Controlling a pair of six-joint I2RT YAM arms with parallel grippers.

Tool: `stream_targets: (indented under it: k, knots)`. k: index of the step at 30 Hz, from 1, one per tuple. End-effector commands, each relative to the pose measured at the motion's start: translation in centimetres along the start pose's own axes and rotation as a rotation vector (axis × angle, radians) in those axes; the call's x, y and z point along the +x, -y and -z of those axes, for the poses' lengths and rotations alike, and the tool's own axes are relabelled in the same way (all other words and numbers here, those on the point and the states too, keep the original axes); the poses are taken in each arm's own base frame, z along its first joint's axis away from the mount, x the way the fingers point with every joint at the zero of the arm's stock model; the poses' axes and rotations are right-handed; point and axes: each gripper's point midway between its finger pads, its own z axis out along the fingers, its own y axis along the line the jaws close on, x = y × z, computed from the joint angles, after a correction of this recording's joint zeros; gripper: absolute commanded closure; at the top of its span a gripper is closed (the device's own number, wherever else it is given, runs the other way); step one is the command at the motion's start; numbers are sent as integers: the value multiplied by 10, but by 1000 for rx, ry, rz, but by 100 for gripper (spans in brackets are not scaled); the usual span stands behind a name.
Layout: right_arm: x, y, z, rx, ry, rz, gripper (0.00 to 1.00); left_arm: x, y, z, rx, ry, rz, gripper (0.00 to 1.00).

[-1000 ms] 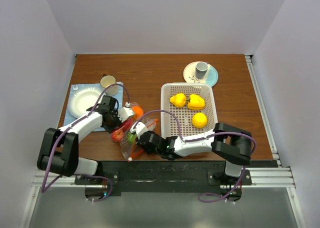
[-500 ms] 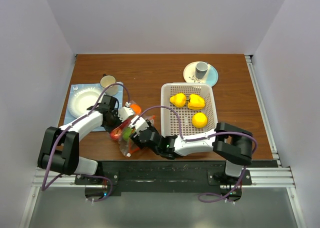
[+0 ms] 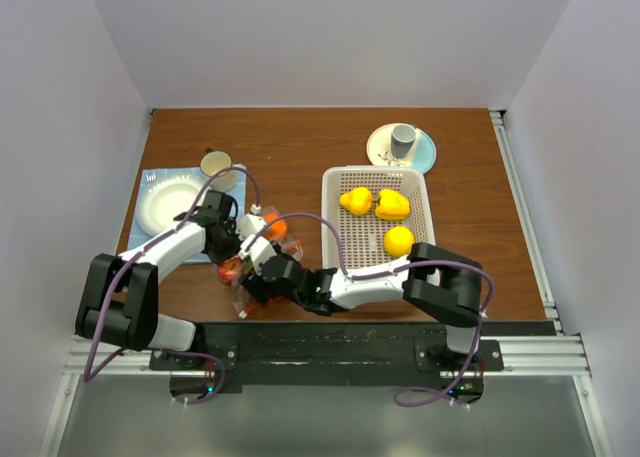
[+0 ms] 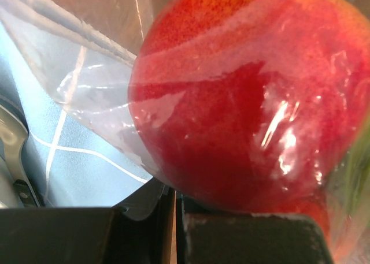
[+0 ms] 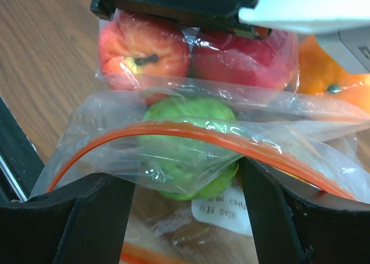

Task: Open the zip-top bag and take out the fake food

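The clear zip-top bag (image 3: pixel 252 277) lies near the table's front left, its orange-red zip strip (image 5: pixel 173 131) arching over a green fake fruit (image 5: pixel 191 151). Behind the green one sit two red fruits (image 5: pixel 141 50) and an orange one (image 5: pixel 329 85), all inside the film. My right gripper (image 5: pixel 188 183) stands open at the bag's mouth, one finger on each side of the green fruit, the upper film draped over the fingertips. My left gripper (image 3: pixel 228 245) is shut on the bag's far end, a red fruit (image 4: pixel 243 102) pressed against it. Three yellow fruits (image 3: pixel 392 204) lie in the white basket (image 3: pixel 345 247).
A paper plate (image 3: pixel 165 207) on a blue cloth and a tan cup (image 3: pixel 216 163) sit at the left rear. A small grey cup (image 3: pixel 403 137) stands on a plate at the right rear. The basket is close to the right of the bag.
My right gripper has opened and pushed left into the bag's mouth, around the green fruit. The bag has bunched toward the left gripper, which has stayed shut in place.
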Motion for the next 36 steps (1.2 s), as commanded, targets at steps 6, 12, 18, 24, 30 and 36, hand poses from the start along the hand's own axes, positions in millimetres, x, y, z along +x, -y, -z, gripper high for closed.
stream_targets:
  k: [6, 12, 18, 24, 30, 36]
  knots:
    - [-10, -22, -19, -59, 16, -56, 26, 23, 9, -13, 24, -82, 8, 92]
    - [6, -30, -46, -61, -47, -11, 21, 24, 10, -9, 23, -81, 3, 92]
    - [10, -29, -53, -64, -66, -5, 11, 24, 10, -8, 23, -83, 2, 92]
    - [5, -24, -40, -68, -39, -19, 20, 23, 9, -9, 23, -81, -1, 92]
    - [-44, -14, 15, -94, 50, -49, 63, 25, 9, -13, 17, -86, 5, 92]
    - [-65, -7, 85, -174, 47, -41, 66, 25, 7, -17, 12, -95, 11, 93]
